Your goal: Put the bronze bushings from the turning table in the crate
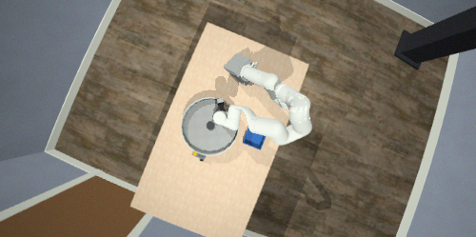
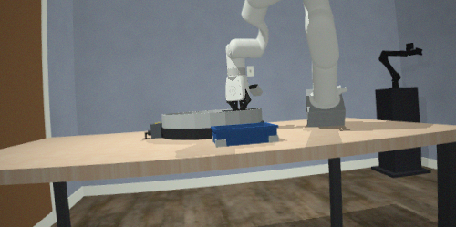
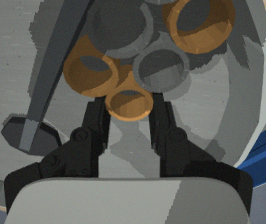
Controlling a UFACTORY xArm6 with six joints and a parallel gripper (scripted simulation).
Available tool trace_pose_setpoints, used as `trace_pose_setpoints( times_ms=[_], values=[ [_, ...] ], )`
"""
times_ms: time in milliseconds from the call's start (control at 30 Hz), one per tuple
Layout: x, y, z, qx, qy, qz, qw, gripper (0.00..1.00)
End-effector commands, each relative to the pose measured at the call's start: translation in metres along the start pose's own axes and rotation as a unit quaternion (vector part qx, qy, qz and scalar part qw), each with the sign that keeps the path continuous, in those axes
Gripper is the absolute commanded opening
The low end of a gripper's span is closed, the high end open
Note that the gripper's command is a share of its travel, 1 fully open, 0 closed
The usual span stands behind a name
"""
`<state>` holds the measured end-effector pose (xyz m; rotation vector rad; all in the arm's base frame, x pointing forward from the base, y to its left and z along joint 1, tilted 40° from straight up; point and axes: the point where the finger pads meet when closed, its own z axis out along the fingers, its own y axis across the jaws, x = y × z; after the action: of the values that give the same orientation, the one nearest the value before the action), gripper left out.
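In the wrist view my gripper (image 3: 129, 99) is shut on a bronze bushing (image 3: 129, 102), which sits between the two black fingers over the grey turning table (image 3: 57, 43). A second bronze bushing (image 3: 89, 72) lies just left of it and a third (image 3: 200, 18) further off at the upper right. A steel bushing (image 3: 160, 68) lies right beside the held one, and another steel bushing (image 3: 120, 26) lies behind. In the side view the gripper (image 2: 238, 105) is low at the turning table's (image 2: 211, 121) right rim. The blue crate (image 2: 244, 133) stands in front of the table.
The turning table (image 1: 208, 126) and the crate (image 1: 254, 139) stand near the middle of a light wooden table top. The arm's base (image 1: 238, 69) stands at the far end. A dark bar (image 3: 60, 56) runs across the turning table to a round pad.
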<state>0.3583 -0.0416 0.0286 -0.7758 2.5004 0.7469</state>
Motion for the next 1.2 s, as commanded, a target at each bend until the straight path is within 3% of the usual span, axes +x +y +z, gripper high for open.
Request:
trace_pose_setpoints(
  times_ms=[0,267,733,1167],
  values=[
    [-0.001,-0.001,-0.001,0.001,0.000,0.000,1.000,0.00],
    [-0.001,-0.001,-0.013,0.001,0.000,0.000,1.000,0.00],
    [0.000,0.000,-0.069,0.001,0.000,0.000,1.000,0.00],
    [0.000,0.000,-0.073,0.001,0.000,0.000,1.000,0.00]
  ],
)
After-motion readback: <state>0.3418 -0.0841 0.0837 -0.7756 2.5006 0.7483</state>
